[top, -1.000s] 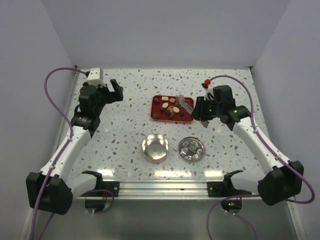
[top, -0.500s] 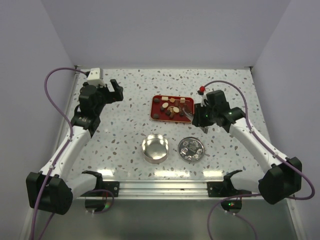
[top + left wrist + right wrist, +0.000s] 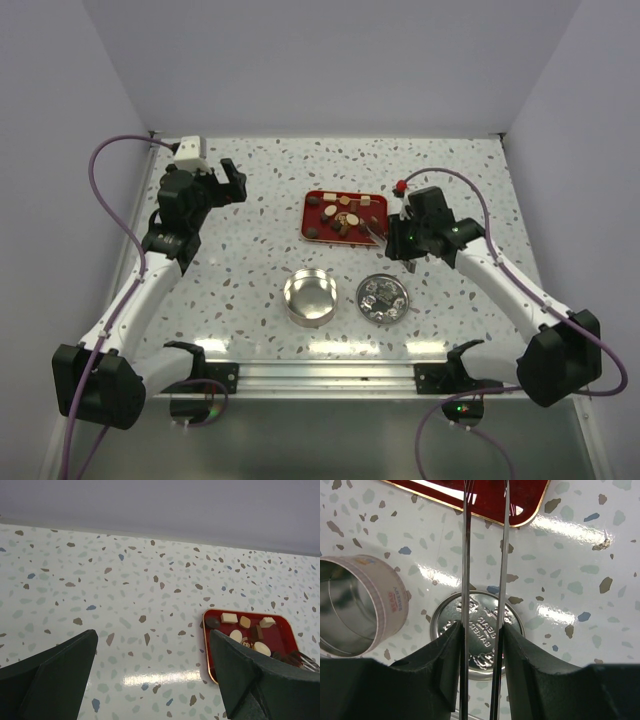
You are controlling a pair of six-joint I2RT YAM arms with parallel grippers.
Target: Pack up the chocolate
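Note:
Several small chocolate pieces (image 3: 343,216), dark, mid-brown and cream, lie on a red tray (image 3: 312,232); they also show in the left wrist view (image 3: 235,635). My right gripper (image 3: 400,238) is shut on thin metal tongs (image 3: 465,555). The tongs reach over the tray's near right corner (image 3: 520,505). Their tips are out of the right wrist view, so I cannot tell if they hold a piece. My left gripper (image 3: 225,185) is open and empty, well left of the tray.
An open round tin (image 3: 310,297) stands near the front, with its shiny lid (image 3: 382,298) flat beside it on the right. In the right wrist view the lid (image 3: 480,630) lies under the gripper and the tin (image 3: 360,600) is at the left.
My right arm has moved down and slightly nearer, bringing the tongs lower over the tray's near right corner. The left arm has not moved.

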